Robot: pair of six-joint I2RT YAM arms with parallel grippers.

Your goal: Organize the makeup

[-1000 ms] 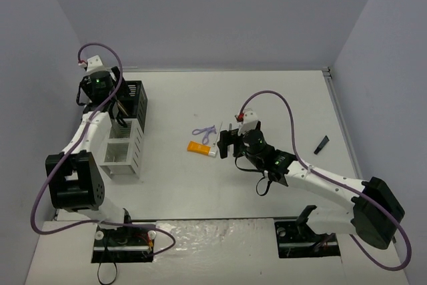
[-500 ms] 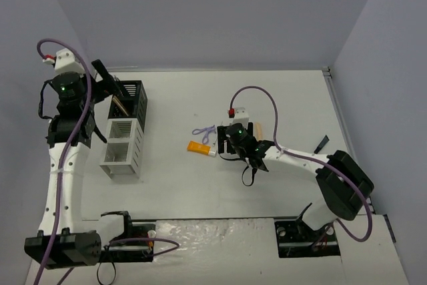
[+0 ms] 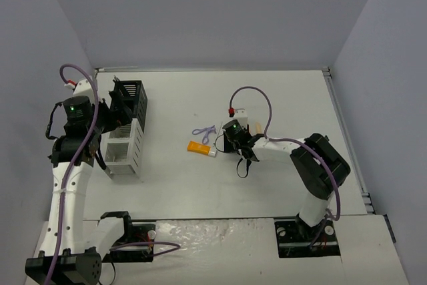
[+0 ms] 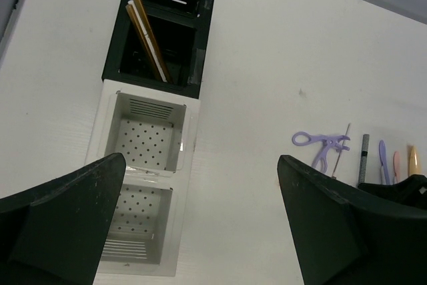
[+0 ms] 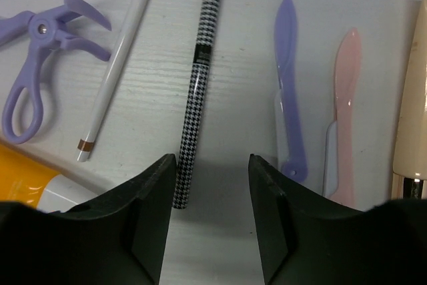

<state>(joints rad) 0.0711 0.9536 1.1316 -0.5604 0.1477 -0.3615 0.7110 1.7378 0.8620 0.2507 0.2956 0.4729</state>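
Several makeup pieces lie loose in a row on the white table [image 3: 280,91], mid-scene. They are a purple looped plastic tool [image 5: 40,65], a thin white pencil [image 5: 120,58], a slim black-and-white houndstooth pen [image 5: 197,91], a purple flat blade [image 5: 288,85] and a pink flat blade [image 5: 343,105]. A cream handle [image 5: 410,98] sits at the picture edge. An orange tube with white cap [image 5: 20,171] sits just near of the looped tool.

Risks, as judged:
- The houndstooth pen lies slanted and off-centre to the right gripper [image 5: 212,165], with its near end close beside one finger [image 5: 150,211]. Closing from here might catch only the tip, so the pen could roll, swing or flick out.
- The white pencil and the tube's cap are near that same finger, and a descent could nudge them.
- The pen's barrel looks round and slick, so it would likely slip if pinched at the end.

Right gripper: low over the row, jaws partly apart with a gap easily wider than the pen. Nothing is between the pads, and I can confirm no contact.

Left gripper [image 4: 201,165]: spread wide, carrying nothing, hanging above the black-and-white compartment rack [image 4: 190,108] at the table's left. Tan and black pencils [image 4: 148,38] already stand in a black far compartment. The white near compartments show perforated floors.
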